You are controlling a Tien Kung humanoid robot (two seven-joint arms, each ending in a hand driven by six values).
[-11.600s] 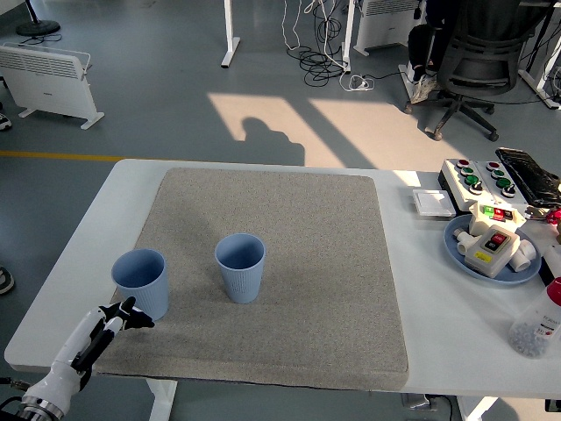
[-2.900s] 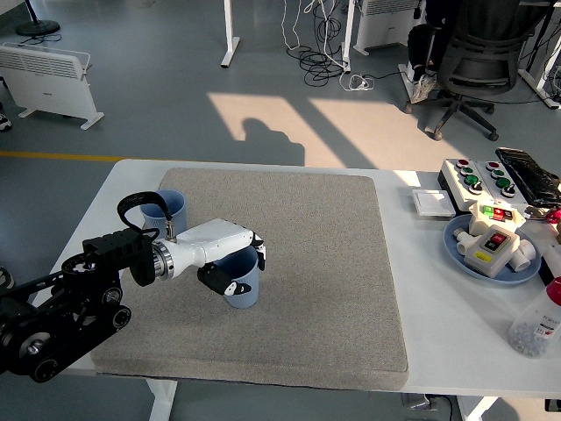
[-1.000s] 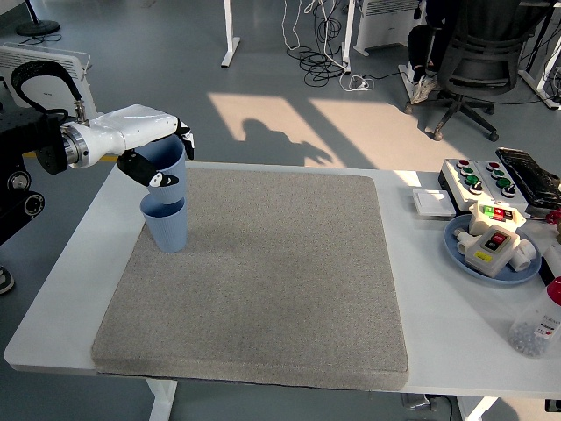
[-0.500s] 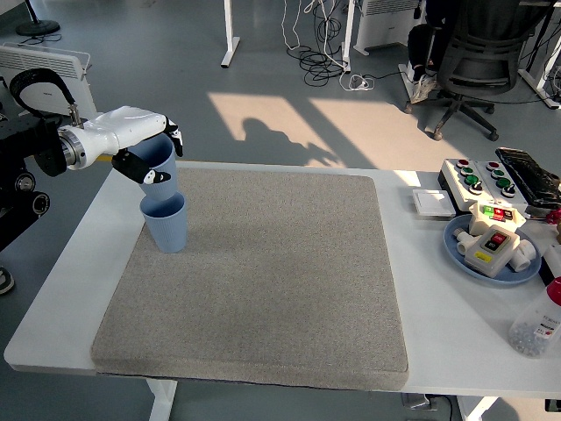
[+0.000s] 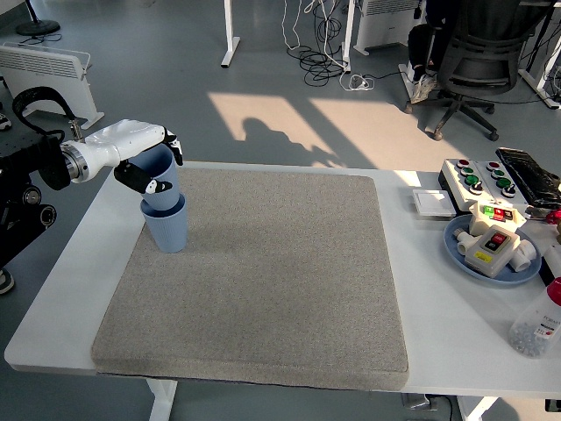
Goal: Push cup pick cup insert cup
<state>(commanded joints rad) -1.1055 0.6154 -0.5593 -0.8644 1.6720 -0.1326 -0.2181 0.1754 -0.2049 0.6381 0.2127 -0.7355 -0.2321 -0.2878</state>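
Two light blue ribbed cups are at the mat's far left. The lower cup point(image 5: 167, 230) stands upright on the grey mat point(image 5: 272, 281). My left hand point(image 5: 145, 165) is shut on the upper cup point(image 5: 163, 182), whose bottom sits partly down inside the lower cup's mouth. The upper cup leans slightly. The white hand and black arm come in from the left edge. My right arm does not show.
At the right, a button box point(image 5: 478, 178), a blue plate point(image 5: 458, 248) with a switch unit, a small white tray point(image 5: 433, 203) and a clear bottle point(image 5: 536, 327). An office chair point(image 5: 478, 66) stands on the floor beyond the table.
My left hand has lifted the held cup from the mat, carried it to the standing cup and lowered it partly inside. The standing cup has moved farther back on the mat.
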